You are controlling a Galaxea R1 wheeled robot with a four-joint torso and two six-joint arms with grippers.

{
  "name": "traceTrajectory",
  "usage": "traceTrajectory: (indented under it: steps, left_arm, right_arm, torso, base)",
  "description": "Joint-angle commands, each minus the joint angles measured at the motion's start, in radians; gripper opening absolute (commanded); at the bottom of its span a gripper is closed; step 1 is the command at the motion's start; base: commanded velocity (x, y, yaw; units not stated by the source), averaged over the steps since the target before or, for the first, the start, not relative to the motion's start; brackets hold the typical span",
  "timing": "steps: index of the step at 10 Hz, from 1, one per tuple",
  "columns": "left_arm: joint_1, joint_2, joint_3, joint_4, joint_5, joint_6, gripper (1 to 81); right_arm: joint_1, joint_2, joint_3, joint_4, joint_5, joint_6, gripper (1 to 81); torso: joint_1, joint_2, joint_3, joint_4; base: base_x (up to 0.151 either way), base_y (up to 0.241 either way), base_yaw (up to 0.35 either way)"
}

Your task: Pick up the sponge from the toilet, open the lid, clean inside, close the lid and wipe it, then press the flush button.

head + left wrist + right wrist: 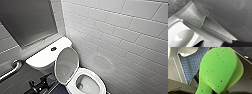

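The right gripper (213, 91) grips the sponge (218, 68) and the lid (65, 63) stands raised at 10 o'clock of the toilet bowl (98, 81), apparently leaving cleaning, closing, wiping and flushing; the left gripper (48, 75) is open

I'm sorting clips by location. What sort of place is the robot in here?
Most likely a bathroom or toilet cubicle: a white glossy ceramic toilet with its smooth white oval plastic lid raised, a curved metal grab bar on the wall, and pale rectangular wall tiles.

white tiled walls (120, 32), grab bar (11, 70), blue tiled floor (192, 64).
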Motion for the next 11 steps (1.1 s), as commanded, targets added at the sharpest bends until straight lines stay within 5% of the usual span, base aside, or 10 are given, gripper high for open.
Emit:
traceTrajectory:
  steps: [1,2,5,6,7,9,11]
  left_arm:
    - [-0.042,-0.083,0.029,0.049,0.025,0.001,81.1]
    - [0.001,-0.102,0.015,0.11,0.039,0.024,81.1]
    - [0.095,-0.082,-0.02,0.722,0.272,0.047,81.1]
    - [0.098,-0.076,0.016,0.943,0.379,0.044,81.1]
    - [0.1,-0.077,0.094,1.142,0.583,0.05,81.1]
    - [0.162,-0.064,0.2,1.365,0.824,0.053,81.1]
    - [0.31,-0.025,0.205,1.5,0.92,0.053,81.1]
  right_arm:
    - [0.0,-0.037,0.013,-0.034,-0.048,0.0,1.0]
    - [0.0,-0.041,0.007,-0.034,-0.048,0.001,1.0]
    - [0.006,-0.057,-0.013,-0.053,-0.046,0.0,1.0]
    - [0.005,-0.065,-0.019,-0.076,-0.043,0.0,1.0]
    - [0.001,-0.071,-0.028,-0.097,-0.042,-0.002,1.0]
    - [-0.003,-0.076,-0.036,-0.102,-0.028,-0.002,1.0]
    - [-0.014,-0.074,-0.044,-0.102,0.025,-0.002,1.0]
  torso:
    - [0.0,0.0,0.0,0.0]
    - [0.0,0.0,0.0,0.0]
    - [0.0,0.0,0.0,0.0]
    - [0.0,0.0,0.0,0.0]
    - [0.0,0.0,0.0,0.0]
    - [0.0,0.0,0.0,0.0]
    - [0.0,0.0,0.0,0.0]
  base:
    - [0.0,0.0,0.0]
    - [0.0,0.0,0.0]
    - [0.0,0.0,0.0]
    - [0.0,0.0,0.0]
    - [0.0,0.0,0.0]
    - [0.0,0.0,0.0]
    - [0.0,0.0,0.0]
